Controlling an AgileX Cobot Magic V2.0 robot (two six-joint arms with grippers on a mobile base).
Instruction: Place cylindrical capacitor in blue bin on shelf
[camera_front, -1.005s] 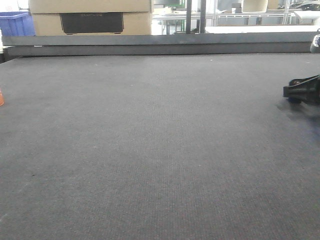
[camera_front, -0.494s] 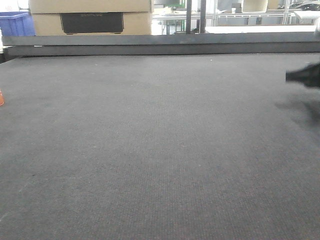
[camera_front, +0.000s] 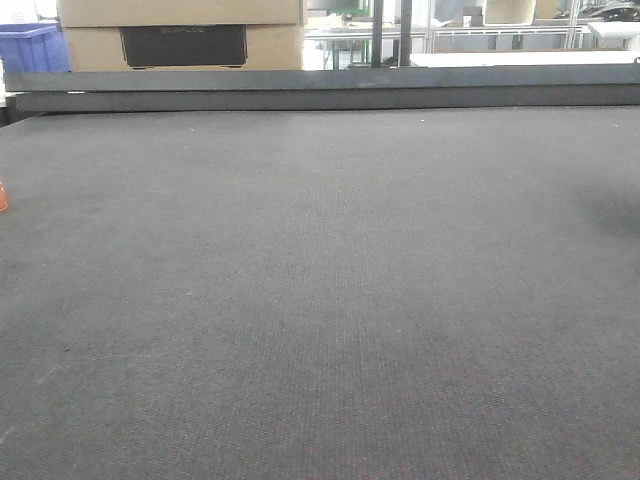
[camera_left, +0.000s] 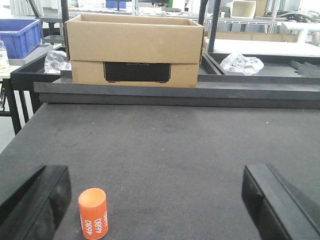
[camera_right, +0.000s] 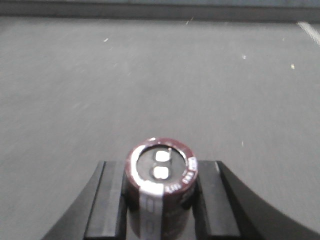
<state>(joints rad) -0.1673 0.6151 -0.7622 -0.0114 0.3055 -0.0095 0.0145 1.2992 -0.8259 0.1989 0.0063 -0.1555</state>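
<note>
Beyond the table mat (camera_left: 175, 145) sits a cardboard box (camera_left: 132, 50), a crate (camera_left: 19, 36) to its left, a crumpled bag (camera_left: 241, 64) to its right. A numbered cylinder (camera_left: 93, 210) stands on the mat's near left; the cylindrical capacitor (camera_right: 162, 195) sits between the fingers (camera_right: 107, 200) of the right gripper (camera_right: 159, 167)

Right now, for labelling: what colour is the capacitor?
Dark maroon cylindrical capacitor, pale grey stripe; right wrist view.

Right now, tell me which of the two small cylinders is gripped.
The dark cylindrical capacitor, clamped in the right gripper; the orange cylinder stands free on the mat by the open left gripper.
</note>
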